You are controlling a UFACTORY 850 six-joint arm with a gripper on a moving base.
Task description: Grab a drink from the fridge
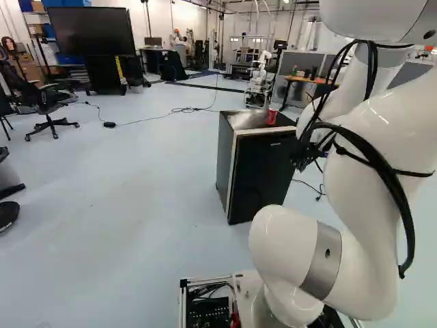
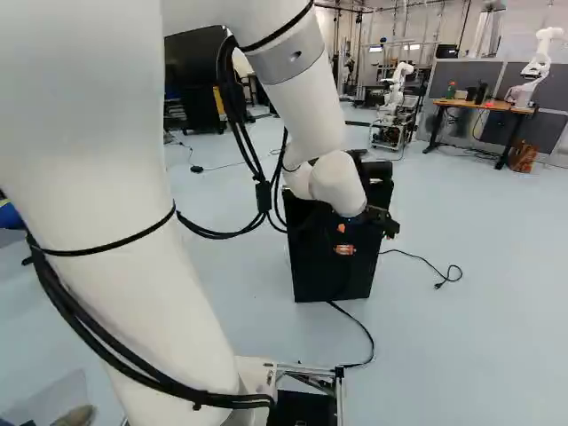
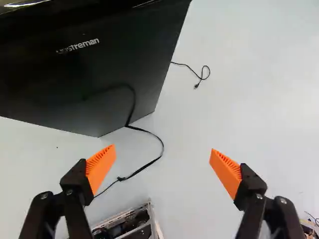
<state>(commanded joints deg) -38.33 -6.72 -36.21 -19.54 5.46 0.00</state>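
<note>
Have gripper [image 3: 163, 149] spread wide, empty, near mini fridge [image 1: 226, 157], probably to leave room for catching edge of shut door [image 3: 60, 79]. Cannot see drink, presumably inside; note red cup [image 1: 272, 117] on top.

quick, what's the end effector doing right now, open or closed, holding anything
End effector: open, orange pads wide apart, holding nothing.

the inside of the fridge [image 1: 263, 178] is hidden by its front. its top is partly covered by the arm [image 2: 337, 182] in the right base view and cut off in the wrist view. the red cup's [image 1: 272, 117] contents cannot be made out.
</note>
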